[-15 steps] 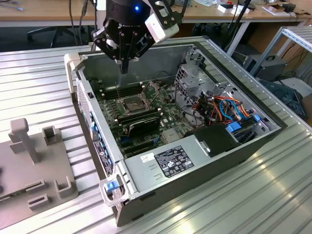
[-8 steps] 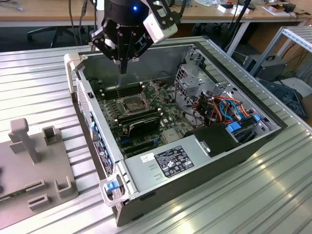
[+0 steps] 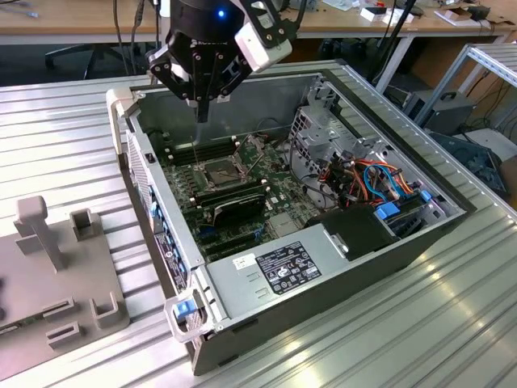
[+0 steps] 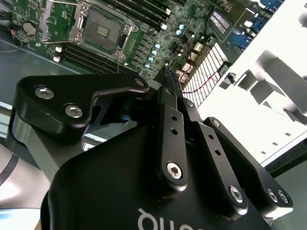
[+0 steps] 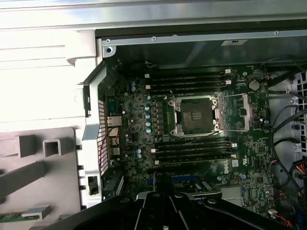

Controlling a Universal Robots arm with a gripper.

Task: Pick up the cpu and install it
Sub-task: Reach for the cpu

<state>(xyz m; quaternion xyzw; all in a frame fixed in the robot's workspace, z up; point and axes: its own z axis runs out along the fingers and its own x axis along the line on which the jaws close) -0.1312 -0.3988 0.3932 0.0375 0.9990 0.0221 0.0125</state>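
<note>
Gripper (image 3: 202, 111) is hovering clenched over PC case (image 3: 266, 101), w/ socket (image 3: 220, 171) sitting at its 5 o'clock in the exterior view.

The cpu cannot be told for sure. A flat, dull grey square (image 3: 220, 171) lies level inside the open metal frame (image 5: 218, 112) on the board (image 3: 279, 182). In the exterior view it sits at about 10 o'clock from the middle of the case (image 3: 242, 97). Whether it is chip or bare socket is unclear.

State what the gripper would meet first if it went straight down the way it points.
The gripper would likely meet the motherboard first, near the socket; depth is unclear, so the exact spot cannot be told.
</note>
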